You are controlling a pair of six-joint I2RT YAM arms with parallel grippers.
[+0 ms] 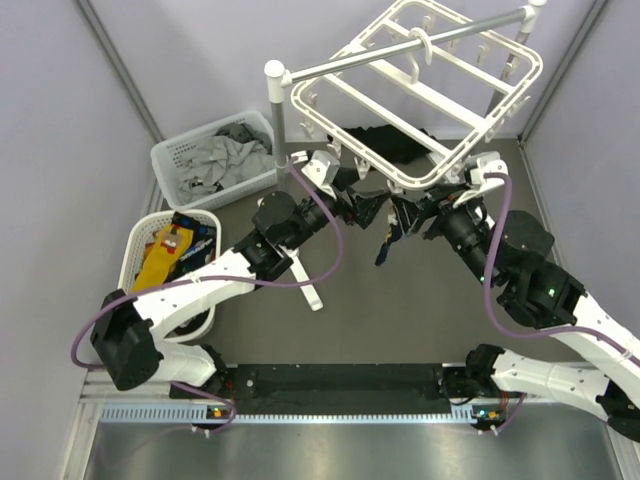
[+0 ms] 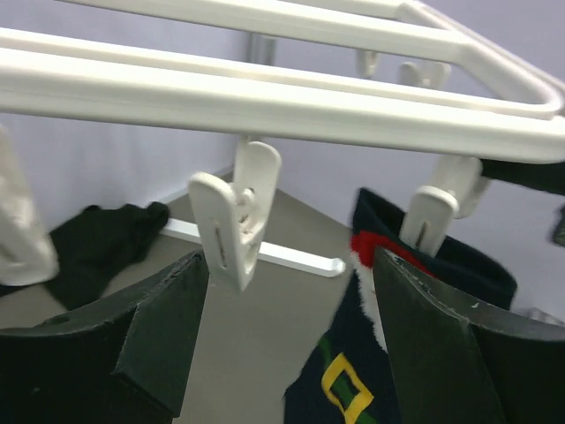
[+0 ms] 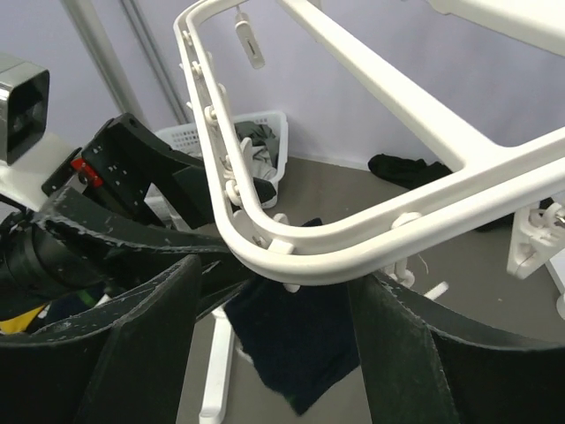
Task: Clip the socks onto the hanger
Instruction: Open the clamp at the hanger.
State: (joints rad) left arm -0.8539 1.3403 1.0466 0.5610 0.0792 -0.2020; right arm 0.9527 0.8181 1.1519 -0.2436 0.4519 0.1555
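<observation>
The white hanger hangs from the grey pole at the back. A navy sock with a red and white cuff and a yellow buckle mark hangs from a clip at the hanger's near corner. In the left wrist view the sock hangs between my fingers, just inside the right one. My left gripper is open and empty, and a free clip hangs by its left finger. My right gripper is open and empty under the hanger's corner, with the sock below it. A yellow-orange sock lies in the near basket.
A white basket of pale grey cloths stands at the back left, and a second basket with socks is nearer. A black garment lies on the floor under the hanger. The pole rack's white foot lies between the arms.
</observation>
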